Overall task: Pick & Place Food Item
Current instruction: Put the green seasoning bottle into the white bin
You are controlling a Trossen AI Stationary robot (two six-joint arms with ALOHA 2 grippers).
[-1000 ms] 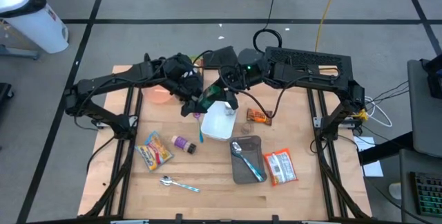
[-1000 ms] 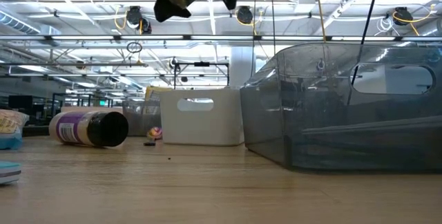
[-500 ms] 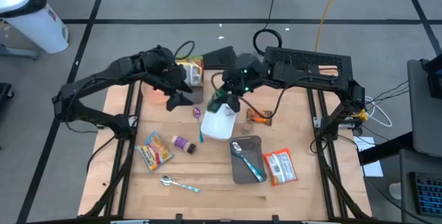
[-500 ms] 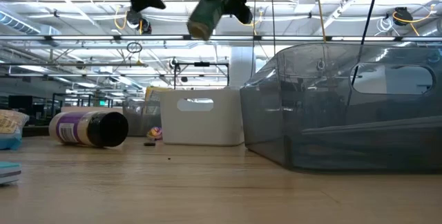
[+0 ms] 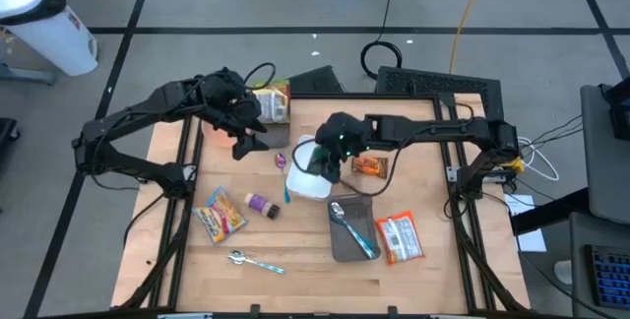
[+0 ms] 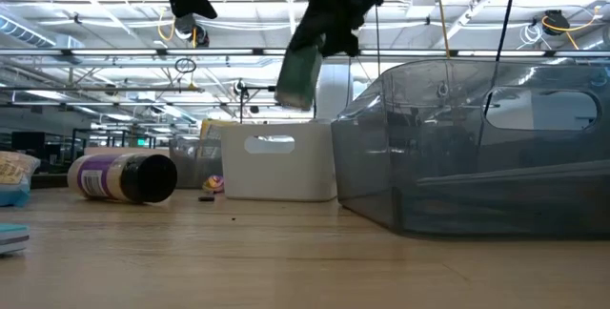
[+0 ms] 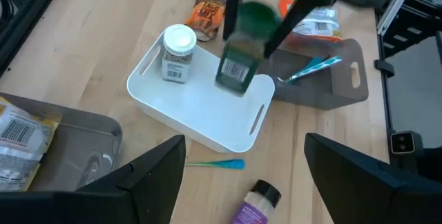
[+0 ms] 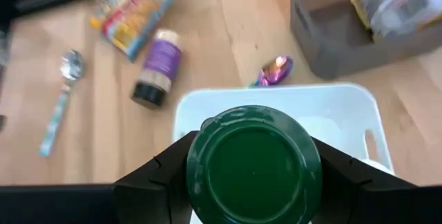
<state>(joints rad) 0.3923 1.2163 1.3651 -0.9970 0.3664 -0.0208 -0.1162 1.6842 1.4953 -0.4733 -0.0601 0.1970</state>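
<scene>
Green-lidded jar point(image 8: 253, 165) now lower, over white bin point(image 7: 200, 113).

The white bin point(image 5: 312, 174) is open at the top, but the right gripper point(image 5: 322, 158) hangs over it with a green-lidded jar point(image 7: 238, 59), and a white-capped jar point(image 7: 177, 53) already stands in one end. The rest of its floor is bare. Just beside it on the right stands the grey bin point(image 5: 352, 225), with a snack pack point(image 5: 367, 165) at its far side. On the left lie a purple bottle point(image 5: 262, 205) and a blue spoon point(image 7: 213, 163). The left gripper point(image 5: 246, 140) hangs well apart, over the far left.
</scene>
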